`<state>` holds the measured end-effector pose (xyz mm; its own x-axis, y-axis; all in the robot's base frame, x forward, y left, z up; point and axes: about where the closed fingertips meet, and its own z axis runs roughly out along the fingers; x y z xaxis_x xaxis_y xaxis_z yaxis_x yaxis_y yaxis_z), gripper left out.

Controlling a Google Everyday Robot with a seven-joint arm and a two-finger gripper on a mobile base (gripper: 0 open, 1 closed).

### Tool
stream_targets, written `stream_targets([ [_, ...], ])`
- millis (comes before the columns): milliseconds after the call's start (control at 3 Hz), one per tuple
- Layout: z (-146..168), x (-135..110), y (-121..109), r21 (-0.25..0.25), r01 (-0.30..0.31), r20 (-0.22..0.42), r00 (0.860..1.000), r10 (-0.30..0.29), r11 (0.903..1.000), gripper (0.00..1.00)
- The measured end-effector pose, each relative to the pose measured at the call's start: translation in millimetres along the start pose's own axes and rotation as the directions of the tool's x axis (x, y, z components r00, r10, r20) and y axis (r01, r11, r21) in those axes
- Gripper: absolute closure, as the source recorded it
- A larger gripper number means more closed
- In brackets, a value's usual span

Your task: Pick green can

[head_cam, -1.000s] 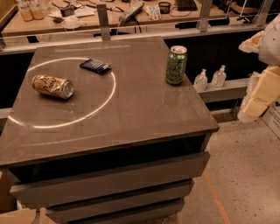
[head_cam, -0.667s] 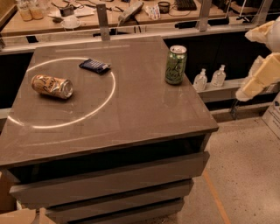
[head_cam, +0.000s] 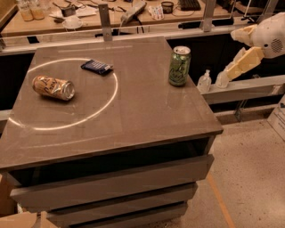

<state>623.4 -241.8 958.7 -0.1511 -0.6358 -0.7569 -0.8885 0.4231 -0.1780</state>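
Observation:
The green can (head_cam: 179,66) stands upright near the right edge of the brown table (head_cam: 133,111), light green with a silver top rim. My gripper (head_cam: 231,55) hangs in the air to the right of the table, beyond its edge, at about the height of the can. Its two cream fingers (head_cam: 244,62) point left toward the can and stand apart, with nothing between them. There is a clear gap between the gripper and the can.
A tan-orange can (head_cam: 53,87) lies on its side at the table's left, inside a bright ring of light. A dark blue packet (head_cam: 96,67) lies at the back. Small bottles (head_cam: 205,81) stand on a ledge right of the table. A cluttered bench (head_cam: 133,13) runs behind.
My gripper has moved left, closer to the green can. The cans and the packet have not moved.

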Motion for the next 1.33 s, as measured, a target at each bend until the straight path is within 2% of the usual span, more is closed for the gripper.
stream_targets([
  [333,6,5,-9,0.003,-0.011,0.019,1.000,0.011,0.9999,0.00],
  [667,19,11,-12,0.025,-0.082,0.084,0.993,0.079,0.9964,0.00],
  [1000,45,14,-13,-0.020,-0.151,0.173,0.973,0.152,0.9884,0.00],
  [1333,77,15,-12,-0.091,-0.180,0.241,0.950,0.197,0.9795,0.00],
])
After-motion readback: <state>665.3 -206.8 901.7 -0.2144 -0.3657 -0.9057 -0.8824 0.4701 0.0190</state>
